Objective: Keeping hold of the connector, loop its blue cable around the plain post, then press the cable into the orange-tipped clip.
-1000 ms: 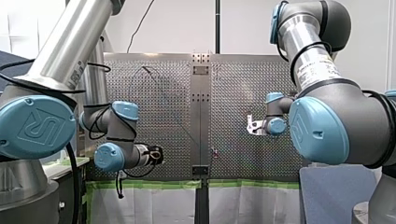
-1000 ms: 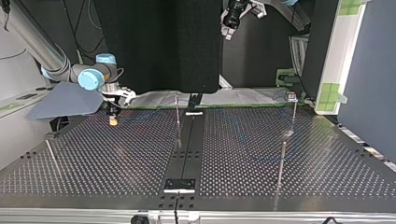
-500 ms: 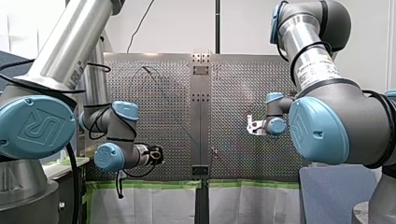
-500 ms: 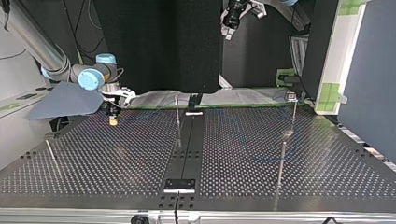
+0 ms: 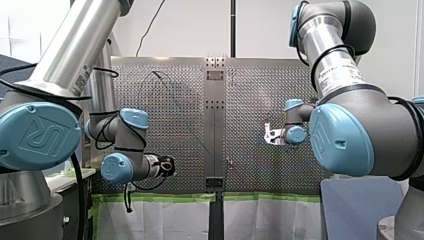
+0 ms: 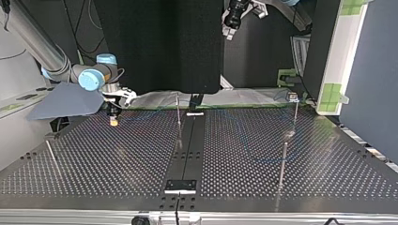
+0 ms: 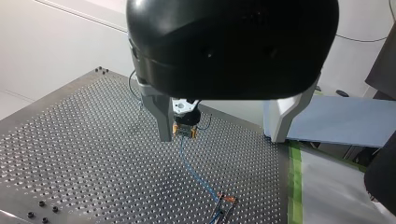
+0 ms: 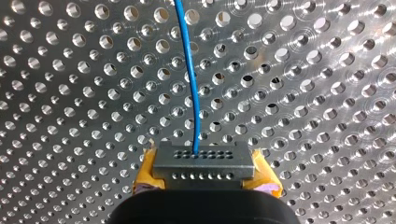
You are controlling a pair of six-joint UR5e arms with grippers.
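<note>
My right gripper (image 8: 204,183) is shut on a grey connector (image 8: 203,162), held between yellow pads (image 8: 145,173). The blue cable (image 8: 190,79) leaves the connector and runs ahead over the perforated plate. In the top view this gripper (image 6: 113,120) hangs low over the plate at the far left. In the left wrist view my left gripper (image 7: 222,134) is open and empty, high above the table. Far beyond its fingers sits the held connector (image 7: 185,130), and the cable (image 7: 196,175) trails to an orange-tipped piece (image 7: 226,199). My left gripper (image 6: 229,31) is raised at the top view's upper middle.
Thin upright posts stand on the perforated table (image 6: 117,168): one near the far middle (image 6: 178,112), one at the right (image 6: 282,161), one at the far right (image 6: 295,111), one leaning at the left (image 6: 51,157). A black strip (image 6: 187,150) runs down the middle.
</note>
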